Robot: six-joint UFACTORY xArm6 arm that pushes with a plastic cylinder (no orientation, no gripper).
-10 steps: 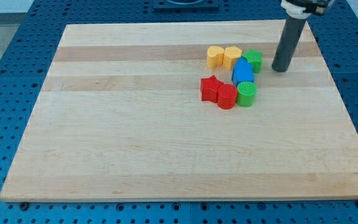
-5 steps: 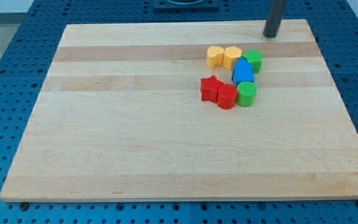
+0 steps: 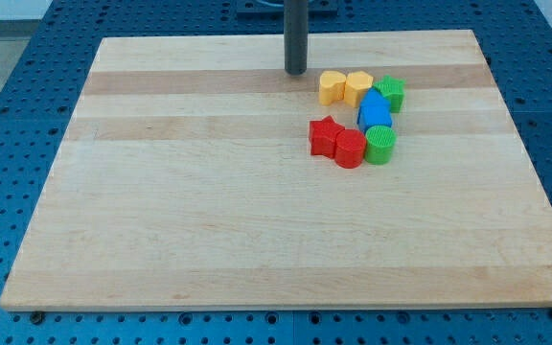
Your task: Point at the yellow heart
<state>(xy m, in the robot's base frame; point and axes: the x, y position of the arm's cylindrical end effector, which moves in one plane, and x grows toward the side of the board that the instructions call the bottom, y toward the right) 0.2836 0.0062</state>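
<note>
While my tip (image 3: pixel 296 71) is resting bare on the board (image 3: pixel 161 192), we are standing just left of the yellow heart (image 3: pixel 332 87), not touching it.

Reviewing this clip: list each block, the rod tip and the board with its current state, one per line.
my tip: on the board, up-left of the yellow heart, not touching it
yellow heart: flat, touching the second yellow block
second yellow block: flat, shape unclear
green block: flat, at the view's right
blue block: flat, mid-cluster
red star: flat
red block: flat
green cylinder: upright
wooden board: level
</note>
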